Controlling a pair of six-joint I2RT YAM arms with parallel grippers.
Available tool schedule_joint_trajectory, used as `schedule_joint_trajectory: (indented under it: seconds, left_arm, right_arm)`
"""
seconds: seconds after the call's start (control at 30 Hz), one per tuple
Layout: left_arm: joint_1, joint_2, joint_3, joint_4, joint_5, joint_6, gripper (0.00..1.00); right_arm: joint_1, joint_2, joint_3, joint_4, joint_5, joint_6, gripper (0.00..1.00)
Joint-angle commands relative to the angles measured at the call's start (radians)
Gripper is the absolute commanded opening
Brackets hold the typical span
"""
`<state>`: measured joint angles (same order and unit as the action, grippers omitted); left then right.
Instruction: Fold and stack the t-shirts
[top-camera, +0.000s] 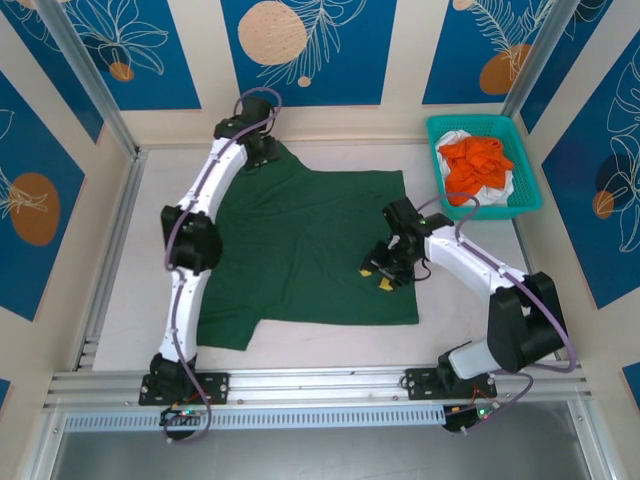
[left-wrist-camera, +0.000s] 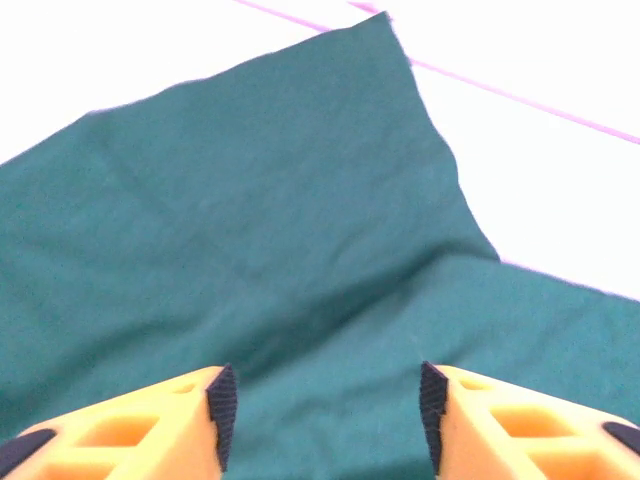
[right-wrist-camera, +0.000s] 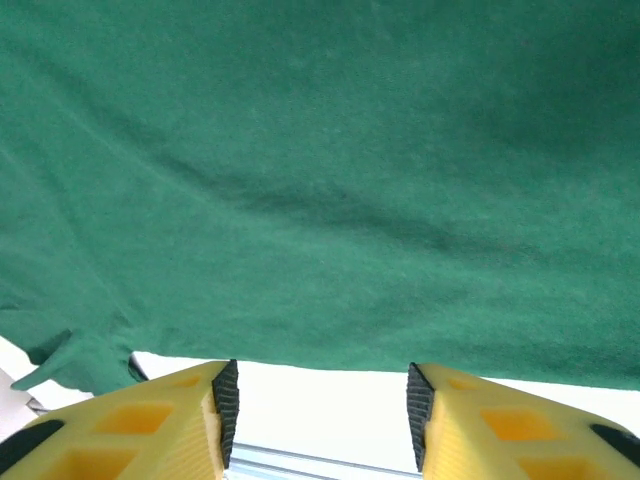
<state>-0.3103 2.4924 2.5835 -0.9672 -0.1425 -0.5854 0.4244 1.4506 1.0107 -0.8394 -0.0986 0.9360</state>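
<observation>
A large dark green t-shirt (top-camera: 310, 245) lies spread flat on the white table (top-camera: 145, 250). My left gripper (top-camera: 262, 148) reaches to the shirt's far left corner. In the left wrist view it (left-wrist-camera: 325, 405) stands open just above the green cloth (left-wrist-camera: 250, 200), with nothing pinched between its fingers. My right gripper (top-camera: 378, 277) hovers over the shirt's near right part. It (right-wrist-camera: 320, 405) is open and holds nothing, and the shirt's edge (right-wrist-camera: 330, 200) lies just beyond its fingertips. An orange t-shirt (top-camera: 478, 160) and a white one (top-camera: 456, 139) lie bunched in the basket.
The teal mesh basket (top-camera: 480, 121) stands at the far right corner of the table. An aluminium rail (top-camera: 320, 385) runs along the near edge, and another (top-camera: 108, 250) along the left side. Blue patterned walls close in the back and sides.
</observation>
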Motion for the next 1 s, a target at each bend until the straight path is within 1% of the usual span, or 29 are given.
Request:
schedule_joint_trajectory:
  seconds: [0.0,0.07,0.1,0.2,0.3,0.4,0.47,0.57,0.7,0.87,0.97]
  left_arm:
    - [0.048,0.144,0.145,0.042,0.049,0.048,0.46]
    - [0.076,0.191,0.137,0.147,0.113,-0.024,0.38]
    - [0.087,0.217,0.137,0.203,0.146,-0.054,0.37]
    - [0.096,0.272,0.139,0.317,0.189,-0.108,0.33]
    - [0.096,0.314,0.144,0.389,0.231,-0.141,0.32]
    - [0.105,0.347,0.144,0.374,0.219,-0.185,0.28]
    - [0.116,0.364,0.142,0.352,0.211,-0.229,0.28]
    - [0.138,0.372,0.142,0.325,0.189,-0.253,0.28]
    - [0.182,0.362,0.142,0.256,0.126,-0.272,0.28]
    - [0.236,0.360,0.142,0.238,0.108,-0.284,0.28]
    - [0.258,0.349,0.142,0.231,0.079,-0.278,0.29]
  right_arm:
    - [0.024,0.020,0.075,-0.094,0.079,0.042,0.42]
    - [0.030,0.038,0.113,-0.093,0.091,0.078,0.37]
    - [0.031,0.055,0.143,-0.099,0.097,0.090,0.35]
    - [0.031,0.112,0.227,-0.124,0.107,0.103,0.32]
    - [0.032,0.178,0.303,-0.154,0.107,0.101,0.31]
    - [0.033,0.230,0.347,-0.161,0.102,0.107,0.30]
    - [0.033,0.255,0.365,-0.158,0.092,0.116,0.30]
    - [0.033,0.287,0.381,-0.160,0.076,0.125,0.30]
    - [0.021,0.312,0.366,-0.164,0.065,0.140,0.30]
    - [-0.013,0.332,0.320,-0.155,0.049,0.158,0.31]
    - [-0.025,0.352,0.306,-0.143,0.036,0.163,0.31]
